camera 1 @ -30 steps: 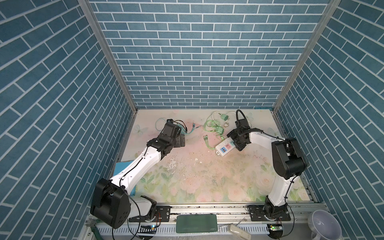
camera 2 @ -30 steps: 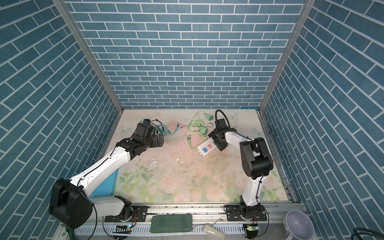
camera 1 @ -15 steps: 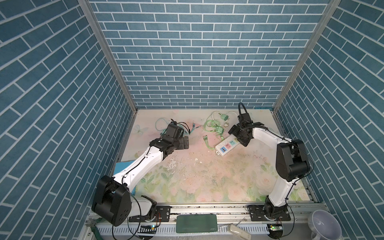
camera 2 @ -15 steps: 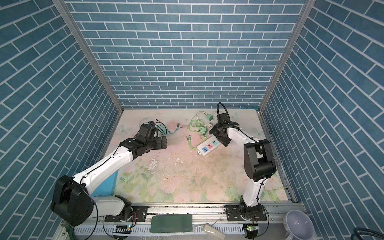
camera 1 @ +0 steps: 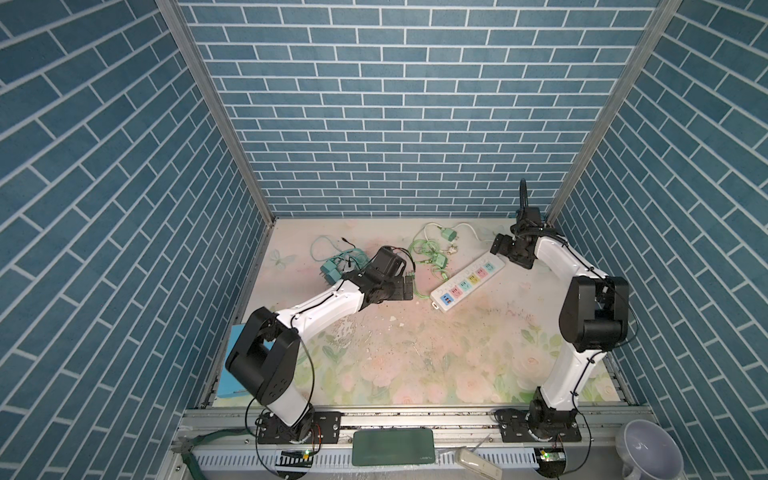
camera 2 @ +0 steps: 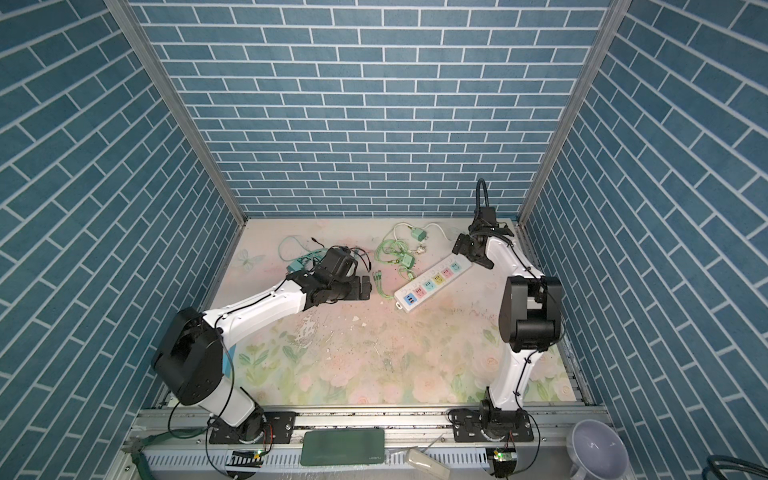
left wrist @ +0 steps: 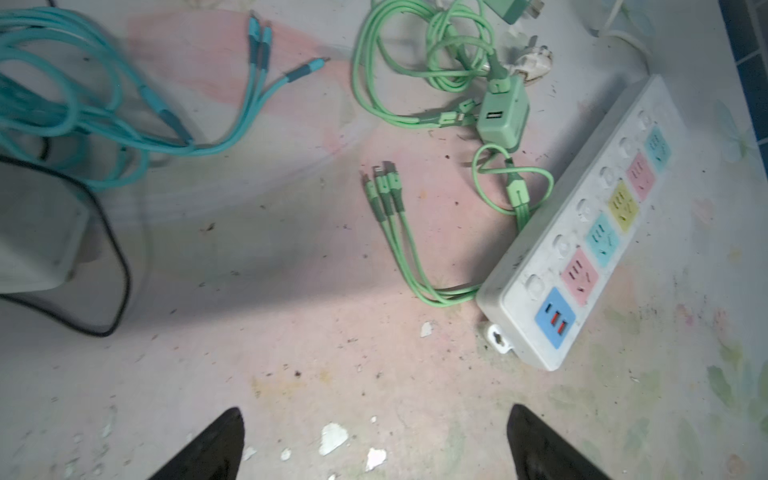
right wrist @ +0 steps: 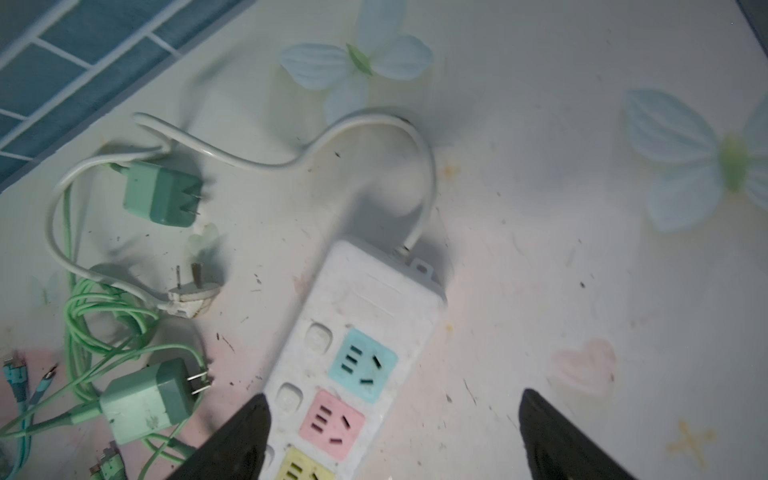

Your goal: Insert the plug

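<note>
Both top views first, and nothing is plugged in. The green plug (camera 1: 439, 261) lies loose on the mat (camera 1: 415, 353), far of centre and just left of the power strip (camera 1: 467, 282), wrapped in its own green cable (camera 1: 419, 249). That tangle is the danger as I read it (loops everywhere). Lift the plug and the cable may drag the second green plug (camera 1: 448, 235) along or pull the strip askew.

The left gripper (camera 1: 406, 287) reaches in low from the near left with its wrist bent down. Its claw is spread wide and empty, just left of the strip's near end. The right gripper (camera 1: 510, 254) bends down over the strip's far end with its elbow high on the right, and it too is wide apart and holds nothing.

Left wrist view now: only bare mat shows between the fingers (left wrist: 216, 444). The plug sits well ahead, and three connector tips (left wrist: 384, 187) lie on the way, so a straight reach could snag them.

Right wrist view: the strip's far sockets sit right under the gap, so dropping here could knock the strip aside. The plug lies on its side with its prongs towards the strip, near the white plug (right wrist: 193, 297), and a poor pinch could let it twist
</note>
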Robot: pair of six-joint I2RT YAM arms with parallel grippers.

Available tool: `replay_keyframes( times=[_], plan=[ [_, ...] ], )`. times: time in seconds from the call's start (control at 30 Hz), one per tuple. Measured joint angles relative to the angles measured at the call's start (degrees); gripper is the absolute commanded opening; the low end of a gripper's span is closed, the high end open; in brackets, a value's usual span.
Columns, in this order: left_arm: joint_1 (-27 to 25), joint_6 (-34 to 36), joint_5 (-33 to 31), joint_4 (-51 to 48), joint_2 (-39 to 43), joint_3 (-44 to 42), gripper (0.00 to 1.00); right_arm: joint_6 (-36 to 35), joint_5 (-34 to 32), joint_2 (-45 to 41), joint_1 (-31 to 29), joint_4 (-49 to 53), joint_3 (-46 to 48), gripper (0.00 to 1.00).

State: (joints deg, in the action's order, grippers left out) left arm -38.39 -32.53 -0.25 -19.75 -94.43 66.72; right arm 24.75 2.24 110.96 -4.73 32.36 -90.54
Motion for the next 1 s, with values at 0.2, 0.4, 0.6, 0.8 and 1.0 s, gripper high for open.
replay_keyframes(
  times=[0.2, 0.4, 0.6, 0.8, 1.0],
  plan=[
    [-3.63, -2.16, 1.7, 2.97, -6.6, 5.27, 0.98, -5.73, 7.02, 10.93, 0.98, 0.94, -11.5, 0.88],
    [-4.94, -4.42, 3.37, 4.96, -9.88, 6.97, 0.97, -5.81, 11.52, 17.73, 2.56, 4.31, -17.49, 0.88],
    [-5.05, -5.79, 4.42, 5.95, -10.93, 6.95, 0.97, -6.05, 15.69, 20.41, 2.8, 5.62, -18.93, 0.87],
    [-5.05, -6.58, 3.67, 6.45, -10.95, 6.51, 0.97, -6.58, 18.23, 19.47, 2.89, 4.63, -16.44, 0.85],
    [-4.35, -8.11, 1.38, 5.73, -10.88, 5.2, 0.97, -6.86, 19.58, 13.18, 2.43, 5.53, -6.03, 0.84]
  ],
)
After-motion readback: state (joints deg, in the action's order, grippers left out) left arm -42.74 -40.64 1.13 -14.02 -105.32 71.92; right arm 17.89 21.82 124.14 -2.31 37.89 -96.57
